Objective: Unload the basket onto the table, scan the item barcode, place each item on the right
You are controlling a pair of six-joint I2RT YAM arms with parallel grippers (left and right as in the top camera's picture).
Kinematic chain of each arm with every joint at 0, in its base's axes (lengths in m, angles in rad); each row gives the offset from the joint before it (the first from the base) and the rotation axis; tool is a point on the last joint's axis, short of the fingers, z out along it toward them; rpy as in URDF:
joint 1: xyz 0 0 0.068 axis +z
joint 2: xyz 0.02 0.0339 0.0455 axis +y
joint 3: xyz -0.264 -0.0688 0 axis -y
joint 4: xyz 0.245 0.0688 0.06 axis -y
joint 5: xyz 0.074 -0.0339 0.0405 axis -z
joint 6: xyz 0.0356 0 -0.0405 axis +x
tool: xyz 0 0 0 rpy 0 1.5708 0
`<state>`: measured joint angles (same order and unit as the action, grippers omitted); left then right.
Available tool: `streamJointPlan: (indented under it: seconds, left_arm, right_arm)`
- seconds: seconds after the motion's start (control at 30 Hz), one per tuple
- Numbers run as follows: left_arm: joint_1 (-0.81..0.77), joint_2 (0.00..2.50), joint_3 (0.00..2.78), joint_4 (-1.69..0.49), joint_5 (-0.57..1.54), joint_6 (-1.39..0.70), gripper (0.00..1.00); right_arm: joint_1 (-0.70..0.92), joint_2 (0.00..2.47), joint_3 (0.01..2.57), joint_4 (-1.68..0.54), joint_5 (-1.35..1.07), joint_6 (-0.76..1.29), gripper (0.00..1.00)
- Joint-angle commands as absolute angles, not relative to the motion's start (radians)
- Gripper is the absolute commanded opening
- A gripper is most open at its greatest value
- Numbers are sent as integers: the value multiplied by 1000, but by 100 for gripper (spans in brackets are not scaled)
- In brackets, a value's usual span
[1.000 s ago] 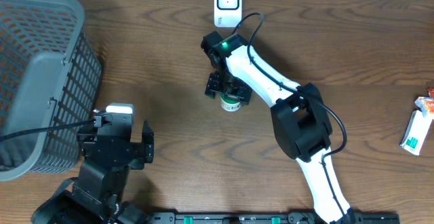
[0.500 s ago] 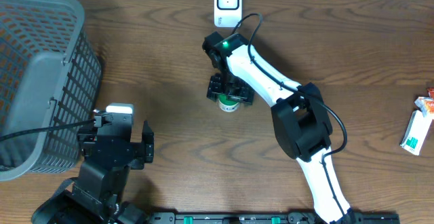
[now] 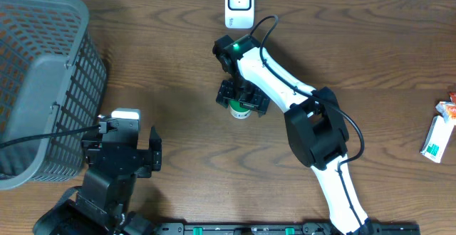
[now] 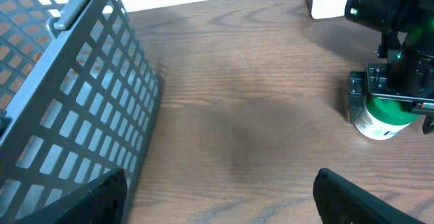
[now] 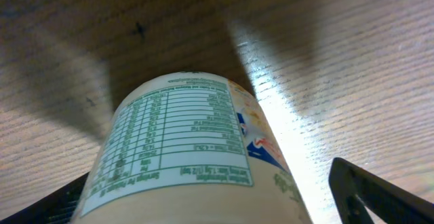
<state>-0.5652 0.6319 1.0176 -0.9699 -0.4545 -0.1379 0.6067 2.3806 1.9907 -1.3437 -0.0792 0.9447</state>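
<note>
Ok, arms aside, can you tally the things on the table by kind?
Mesh basket: 1
Barcode scanner: 1
Green-lidded tub: 1
Small packs at the right edge: 2, a white-and-green box and an orange-and-white packet
Total: 5

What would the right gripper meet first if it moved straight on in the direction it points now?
The white container with the green top: it sits between the open fingers of the right gripper, directly ahead. Beyond it there appears to be only the wooden table.
</note>
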Motion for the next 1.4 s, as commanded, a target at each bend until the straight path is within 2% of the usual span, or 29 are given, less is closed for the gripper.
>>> streamJointPlan:
  seconds: [0.0, 0.17, 0.33, 0.63, 0.87, 0.97, 1.0, 1.2, 1.37]
  left_arm:
    - [-568, 628, 1016, -972, -464, -144, 88]
    - [-568, 628, 1016, -972, -464, -144, 88]
    - [-568, 628, 1016, -972, -464, -144, 88]
    - [-568, 628, 1016, -972, -464, -144, 88]
    - [-568, 628, 1016, -972, -464, -144, 88]
    - [-568, 628, 1016, -972, -464, -144, 88]
    - [-568, 628, 1016, -972, -464, -144, 88]
    - [-568, 628, 1016, -972, -464, -144, 88]
    - [-568, 628, 1016, -972, -464, -144, 88]
  right_arm:
    - [627, 2429, 1983, -1354, -81, 989, 94]
    - [633, 2428, 1983, -1318, -63, 995, 80]
    - [655, 2428, 1983, -1309, -46, 1010, 79]
    - [717, 2428, 1983, -1309, 49, 1093, 68]
    - [715, 2428, 1983, -1317, 48, 1125, 68]
    - [715, 2428, 1983, -1286, 60, 1026, 67]
    - [715, 2428, 1983, -1260, 88, 935, 64]
    - [710, 2428, 1983, -1261, 136, 807, 61]
    - [666, 2427, 1983, -1292, -51, 734, 59]
